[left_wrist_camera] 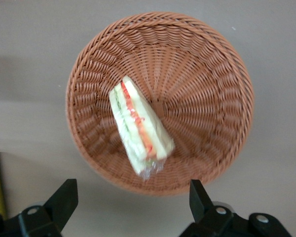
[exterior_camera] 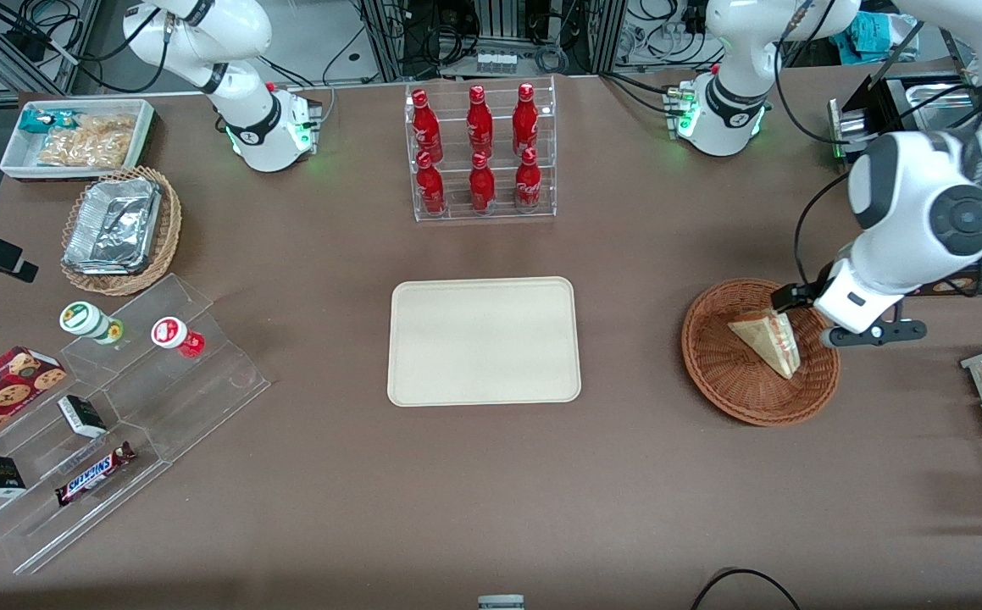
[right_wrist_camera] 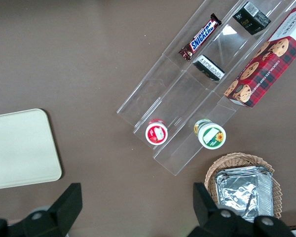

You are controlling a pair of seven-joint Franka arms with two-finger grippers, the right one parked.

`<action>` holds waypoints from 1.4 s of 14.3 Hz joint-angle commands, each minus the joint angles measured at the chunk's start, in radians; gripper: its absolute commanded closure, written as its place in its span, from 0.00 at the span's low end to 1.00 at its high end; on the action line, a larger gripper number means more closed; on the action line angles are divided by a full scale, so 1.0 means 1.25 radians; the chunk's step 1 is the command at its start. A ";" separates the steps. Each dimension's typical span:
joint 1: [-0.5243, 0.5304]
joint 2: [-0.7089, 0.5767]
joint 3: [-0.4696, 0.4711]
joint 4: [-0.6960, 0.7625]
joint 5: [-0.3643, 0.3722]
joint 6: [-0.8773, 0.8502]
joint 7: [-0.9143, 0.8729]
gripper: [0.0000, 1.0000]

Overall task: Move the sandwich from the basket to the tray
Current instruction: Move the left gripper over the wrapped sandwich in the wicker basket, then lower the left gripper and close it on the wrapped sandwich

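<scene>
Just hand [left_wrist_camera: 130, 197] above basket [left_wrist_camera: 212, 89] rim

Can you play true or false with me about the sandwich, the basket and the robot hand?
1. The sandwich lies in the basket. True.
2. The gripper is clamped on the sandwich. False: it hovers above the basket with its fingers open, holding nothing.
3. The tray has a sandwich on it. False: nothing is on it.
4. Six red bottles stand in a clear rack. True.
5. The basket sits on the tray. False: it sits on the table, toward the working arm's end.
</scene>
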 commanded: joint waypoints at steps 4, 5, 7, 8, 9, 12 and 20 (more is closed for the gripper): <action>0.003 0.001 -0.001 -0.086 0.006 0.117 -0.422 0.00; 0.003 0.012 0.000 -0.093 0.006 0.144 -0.476 0.00; 0.003 0.026 0.000 -0.128 0.006 0.222 -0.545 0.00; 0.003 0.031 0.000 -0.149 0.006 0.255 -0.550 0.00; 0.008 0.040 0.000 -0.158 0.002 0.277 -0.550 0.00; 0.023 0.077 0.000 -0.171 0.000 0.335 -0.552 0.07; 0.014 0.044 -0.004 -0.150 -0.002 0.290 -0.597 0.96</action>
